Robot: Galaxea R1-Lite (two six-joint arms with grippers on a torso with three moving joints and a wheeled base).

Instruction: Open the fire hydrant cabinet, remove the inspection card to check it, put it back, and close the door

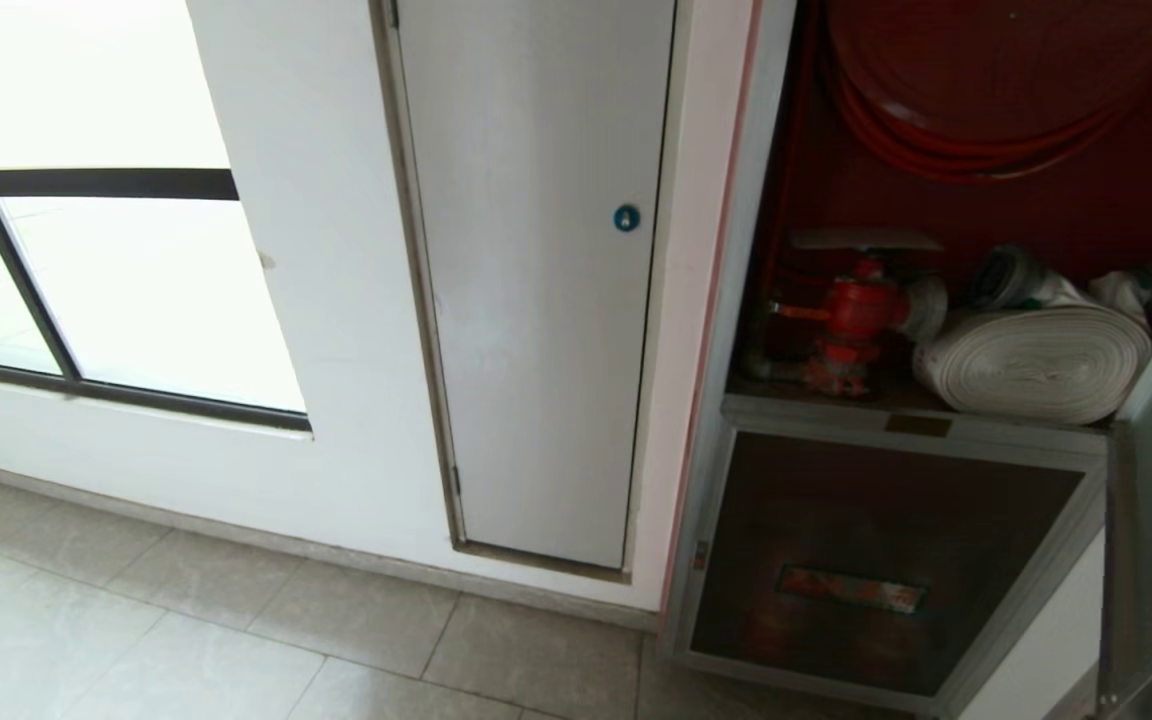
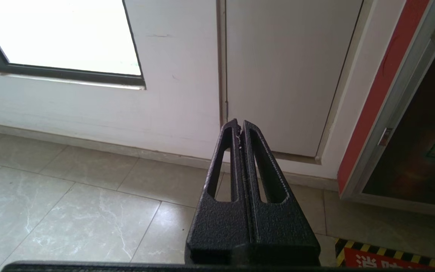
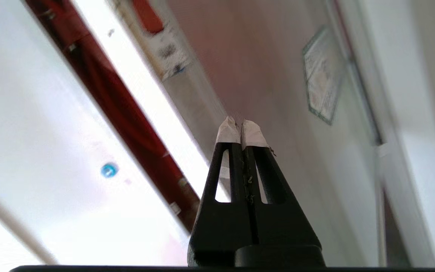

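With fingers pressed together and empty, the right gripper (image 3: pixel 242 126) points at the open door (image 3: pixel 278 94) just ahead; it could skid off the glass, and the card is not visible.

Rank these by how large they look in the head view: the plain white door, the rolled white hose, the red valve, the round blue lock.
1. Plain white door, by far the largest.
2. Rolled white hose.
3. Red valve.
4. Round blue lock, the smallest.
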